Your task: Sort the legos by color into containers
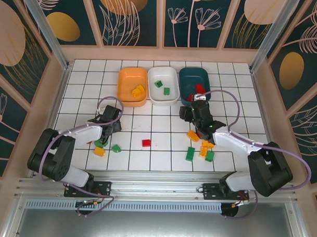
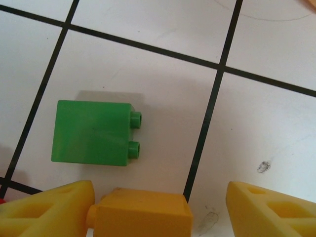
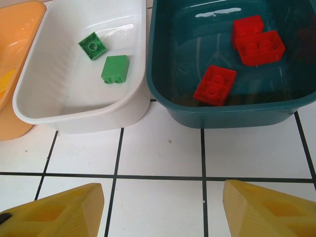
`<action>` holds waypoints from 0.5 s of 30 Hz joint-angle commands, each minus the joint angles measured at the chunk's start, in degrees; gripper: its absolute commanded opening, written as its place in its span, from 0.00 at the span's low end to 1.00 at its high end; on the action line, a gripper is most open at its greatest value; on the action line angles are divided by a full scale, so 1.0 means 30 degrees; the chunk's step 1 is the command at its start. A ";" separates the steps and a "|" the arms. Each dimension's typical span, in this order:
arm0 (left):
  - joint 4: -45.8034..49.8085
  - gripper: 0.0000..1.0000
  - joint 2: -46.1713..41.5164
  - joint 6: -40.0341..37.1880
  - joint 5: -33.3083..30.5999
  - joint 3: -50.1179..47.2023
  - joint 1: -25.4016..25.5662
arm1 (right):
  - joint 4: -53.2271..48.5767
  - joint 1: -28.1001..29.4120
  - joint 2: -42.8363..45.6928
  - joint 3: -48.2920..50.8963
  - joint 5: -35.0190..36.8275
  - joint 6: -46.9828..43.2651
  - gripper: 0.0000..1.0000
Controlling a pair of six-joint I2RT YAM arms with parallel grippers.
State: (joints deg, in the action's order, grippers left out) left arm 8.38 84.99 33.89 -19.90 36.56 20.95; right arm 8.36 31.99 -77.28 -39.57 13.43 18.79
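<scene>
Our left gripper [image 2: 160,192] hangs nearer us and left of the white rounded plastic tub [image 1: 173,77], jaws parted; our right gripper [image 3: 163,190], nearer and right, spreads wide

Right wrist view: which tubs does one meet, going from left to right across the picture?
orange tub → white tub → teal tub
</scene>
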 commanded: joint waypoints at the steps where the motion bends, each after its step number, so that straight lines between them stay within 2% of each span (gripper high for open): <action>1: -0.0361 0.67 0.0160 -0.0248 0.0221 0.0036 -0.0068 | 0.0528 0.0089 0.0592 0.0285 0.0154 0.0273 0.65; 3: -0.0210 0.64 0.0368 -0.0249 0.0377 0.0129 -0.0083 | 0.0530 0.0089 0.0592 0.0300 0.0183 0.0297 0.64; 6: -0.0199 0.50 0.0614 -0.0244 0.0645 0.0295 -0.0062 | 0.0498 0.0089 0.0592 0.0271 0.0108 0.0271 0.64; 10: -0.0494 0.46 0.1029 -0.0197 0.1136 0.0496 -0.0066 | 0.0535 0.0119 0.0810 0.0357 0.0306 0.0271 0.63; 15: -0.0709 0.31 0.1399 -0.0222 0.1776 0.0851 -0.0025 | 0.0608 0.0119 0.0944 0.0472 0.0269 0.0279 0.62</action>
State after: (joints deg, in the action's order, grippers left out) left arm 6.35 87.94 33.21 -17.47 38.30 20.95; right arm 8.45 31.99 -76.01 -39.16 13.45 18.79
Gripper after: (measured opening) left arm 0.427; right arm 0.621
